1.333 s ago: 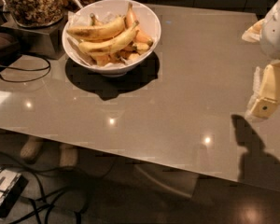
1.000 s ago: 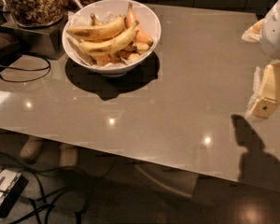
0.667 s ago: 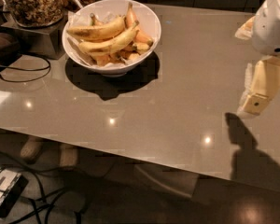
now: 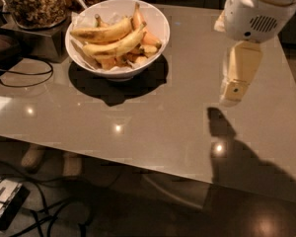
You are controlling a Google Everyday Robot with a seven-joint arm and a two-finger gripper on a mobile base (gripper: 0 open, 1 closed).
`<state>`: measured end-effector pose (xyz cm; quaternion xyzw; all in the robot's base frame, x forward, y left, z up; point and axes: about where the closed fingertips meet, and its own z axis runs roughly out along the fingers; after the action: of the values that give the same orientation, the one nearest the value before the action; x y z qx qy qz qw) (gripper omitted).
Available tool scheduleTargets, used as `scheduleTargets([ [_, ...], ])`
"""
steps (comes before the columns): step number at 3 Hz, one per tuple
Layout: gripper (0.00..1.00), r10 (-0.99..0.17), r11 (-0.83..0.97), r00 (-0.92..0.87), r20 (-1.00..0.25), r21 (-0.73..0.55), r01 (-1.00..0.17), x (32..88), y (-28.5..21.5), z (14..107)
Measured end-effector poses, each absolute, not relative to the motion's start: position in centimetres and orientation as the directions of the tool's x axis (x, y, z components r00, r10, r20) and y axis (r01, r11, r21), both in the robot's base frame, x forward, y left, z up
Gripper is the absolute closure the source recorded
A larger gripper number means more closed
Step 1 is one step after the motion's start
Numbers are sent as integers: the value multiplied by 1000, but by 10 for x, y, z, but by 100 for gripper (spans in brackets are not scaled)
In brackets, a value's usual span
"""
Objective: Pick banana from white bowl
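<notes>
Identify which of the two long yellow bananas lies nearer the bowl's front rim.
The lower banana, crossing in front of the other yellow banana. The gripper hangs far right over the table.

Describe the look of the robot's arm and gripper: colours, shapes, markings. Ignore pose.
The arm is a rounded white housing with a slotted vent grille and a dark dot. Below it, at the picture's right over the table, the gripper is a cream, flat, tapering piece with a small dark round mark near its tip.

Dim; glare spots on table; tool at right casts shadow.
</notes>
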<state>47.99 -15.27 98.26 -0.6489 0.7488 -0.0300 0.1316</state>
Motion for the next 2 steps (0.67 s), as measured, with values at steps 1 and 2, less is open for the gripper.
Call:
scheduleTargets([
  [1,0,-976,171,-133,-173,-227,-959,483,-152,983],
  [2,0,-969,171,-122,-216,-223,-960,502,-136,984],
])
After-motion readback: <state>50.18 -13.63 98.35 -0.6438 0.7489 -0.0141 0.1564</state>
